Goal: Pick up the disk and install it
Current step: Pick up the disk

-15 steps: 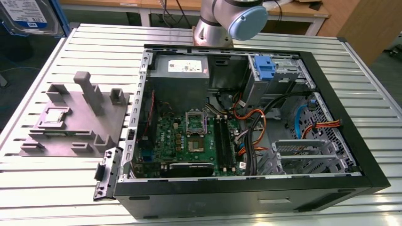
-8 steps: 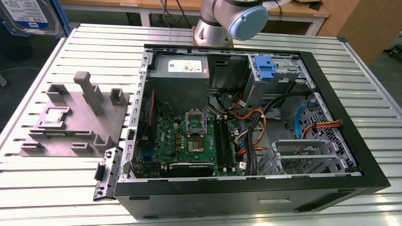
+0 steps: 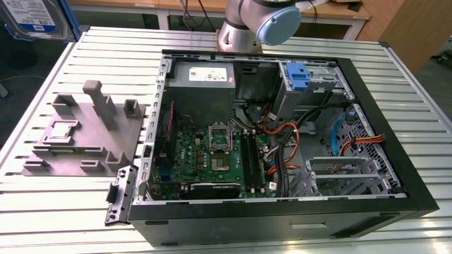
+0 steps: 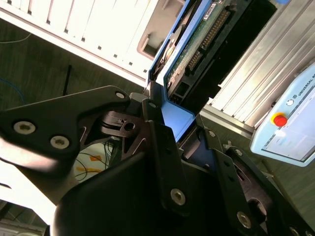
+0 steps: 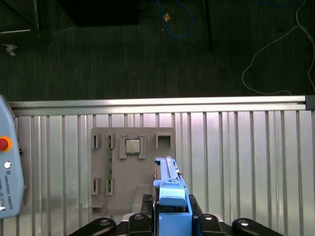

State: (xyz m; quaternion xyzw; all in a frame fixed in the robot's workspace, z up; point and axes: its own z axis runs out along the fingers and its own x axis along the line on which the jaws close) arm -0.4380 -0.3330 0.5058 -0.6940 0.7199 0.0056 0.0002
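Black gripper (image 5: 172, 216): jaws closed on the disk (image 5: 169, 177), clamping its blue carrier rail (image 5: 172, 199), seen edge-on in the first wrist view. Second wrist view: the disk's green circuit board (image 4: 191, 46), turned toward the camera. Exterior view: the disk (image 3: 35, 18), white-and-blue label showing, held aloft at the exterior view's far left, well apart from the open computer case (image 3: 282, 217). Past the disk, first wrist view: grey fixture (image 5: 133, 169) carrying a square chip (image 5: 132, 146), on the slatted metal surface (image 5: 246, 162). Farthest: dark floor (image 5: 98, 64) with loose cables (image 5: 275, 49)
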